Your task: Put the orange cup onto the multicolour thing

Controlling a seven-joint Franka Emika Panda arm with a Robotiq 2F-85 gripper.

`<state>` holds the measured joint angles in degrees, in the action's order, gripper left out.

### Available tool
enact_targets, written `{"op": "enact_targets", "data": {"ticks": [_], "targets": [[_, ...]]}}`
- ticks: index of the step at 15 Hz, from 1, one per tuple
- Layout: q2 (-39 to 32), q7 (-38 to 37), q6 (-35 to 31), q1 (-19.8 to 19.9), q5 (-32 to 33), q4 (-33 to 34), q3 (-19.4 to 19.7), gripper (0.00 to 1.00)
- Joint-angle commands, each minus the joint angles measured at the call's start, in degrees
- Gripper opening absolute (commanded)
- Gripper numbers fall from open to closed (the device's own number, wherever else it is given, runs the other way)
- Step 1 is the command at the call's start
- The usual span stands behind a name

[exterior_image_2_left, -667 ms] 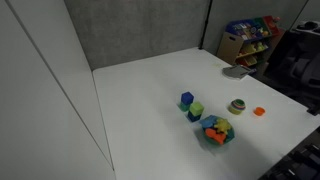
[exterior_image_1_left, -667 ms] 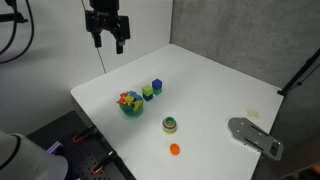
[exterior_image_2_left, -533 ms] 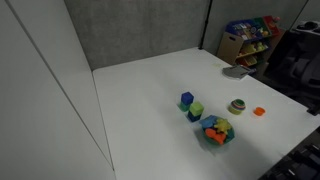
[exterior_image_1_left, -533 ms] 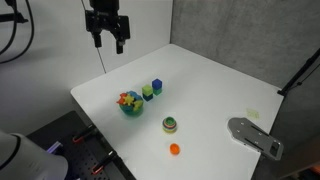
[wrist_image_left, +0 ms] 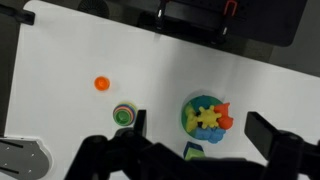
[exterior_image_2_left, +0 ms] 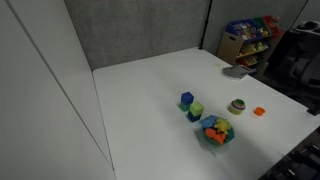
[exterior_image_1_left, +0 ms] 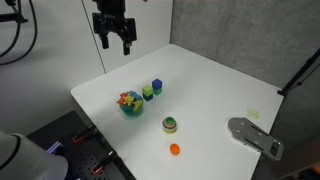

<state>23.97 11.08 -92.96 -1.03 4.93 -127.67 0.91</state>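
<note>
The orange cup (exterior_image_1_left: 175, 149) sits alone near the front edge of the white table (exterior_image_1_left: 210, 85); it also shows in the other exterior view (exterior_image_2_left: 259, 111) and in the wrist view (wrist_image_left: 101, 84). The multicolour thing (exterior_image_1_left: 170, 125), a small banded stack, stands just behind it, apart from it (exterior_image_2_left: 237, 106) (wrist_image_left: 123, 115). My gripper (exterior_image_1_left: 115, 40) hangs high above the table, far from both. It is open and empty, and in the wrist view (wrist_image_left: 205, 128) its jaws stand wide apart.
A green bowl of mixed-colour pieces (exterior_image_1_left: 130, 102) (wrist_image_left: 205, 114) stands beside a green block (exterior_image_1_left: 148, 92) and a blue block (exterior_image_1_left: 157, 86). A grey flat object (exterior_image_1_left: 255, 136) lies at the table's edge. A shelf of toys (exterior_image_2_left: 250, 38) stands beyond the table.
My gripper has shifted slightly to the right in an exterior view, still high and open. The objects have not moved.
</note>
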Motion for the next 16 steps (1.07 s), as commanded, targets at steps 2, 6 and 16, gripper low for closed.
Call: {"op": "enact_targets", "data": {"ticks": [2,6,16], "targets": [[-4.02,1.11,-8.11,1.70,1.49,-0.13,2.74,1.00],[-9.77,1.38,-16.64,4.75,2.71,-0.54,5.89,1.00],[-26.88,2.16,-38.37,13.18,1.20,-3.13,12.61,1.00]]}}
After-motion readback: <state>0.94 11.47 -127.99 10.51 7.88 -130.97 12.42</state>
